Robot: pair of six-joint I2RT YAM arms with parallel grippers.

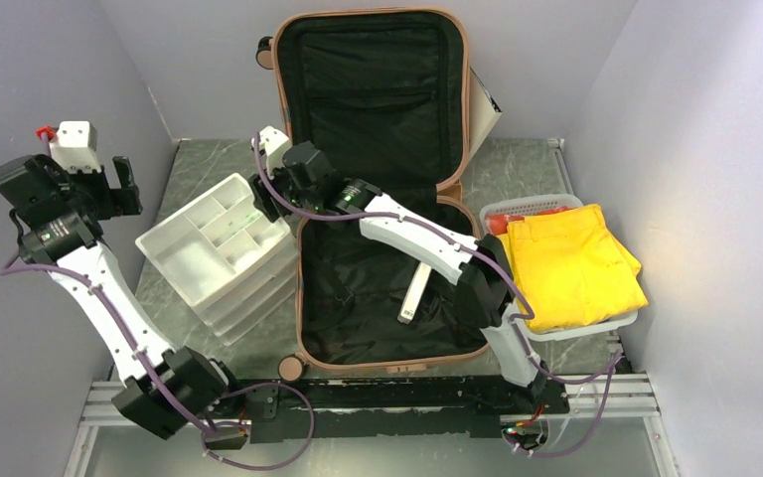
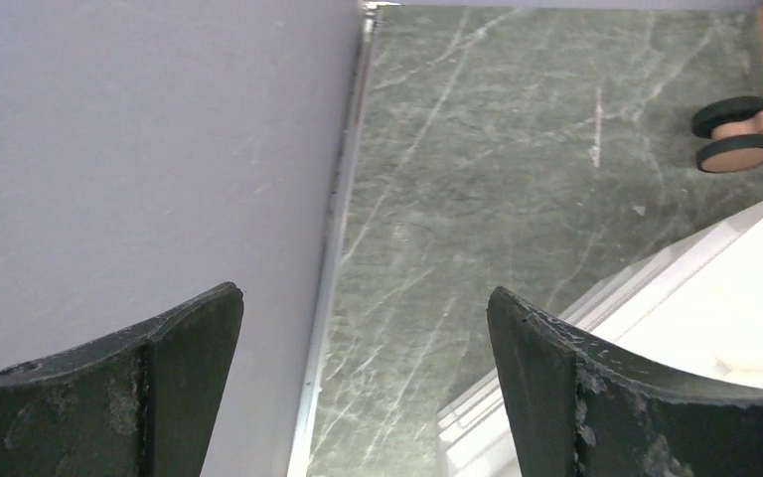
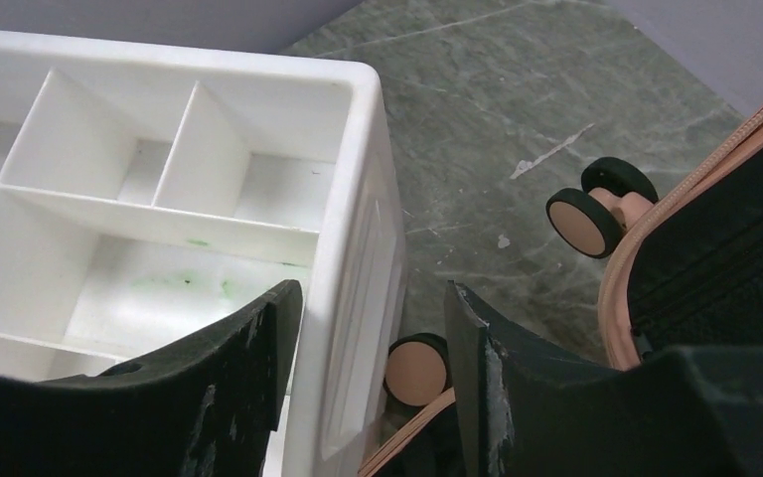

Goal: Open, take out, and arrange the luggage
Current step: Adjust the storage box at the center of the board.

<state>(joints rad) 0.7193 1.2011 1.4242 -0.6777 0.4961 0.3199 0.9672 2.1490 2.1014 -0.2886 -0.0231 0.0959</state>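
**Q:** so where's the luggage (image 1: 378, 99)?

**A:** Dead centre of the table (image 2: 517, 149), lying open. The lid's propped up against the back wall and the black lining is showing in both halves. There's a white bar (image 1: 414, 293) lying in the lower half.

**Q:** and your hands?

**A:** My right gripper (image 3: 373, 288) is reached across the luggage to its left edge. Jaws are apart, straddling the side wall of the white tray (image 1: 214, 238), one finger inside and one outside. Not clamped on it as far as I can see. My left gripper (image 2: 363, 293) is spread wide with nothing in it, over bare table by the left wall (image 2: 139, 149).

**Q:** anything else around?

**A:** A basket (image 1: 527, 207) to the right of the luggage with a folded yellow cloth (image 1: 571, 263) on top.
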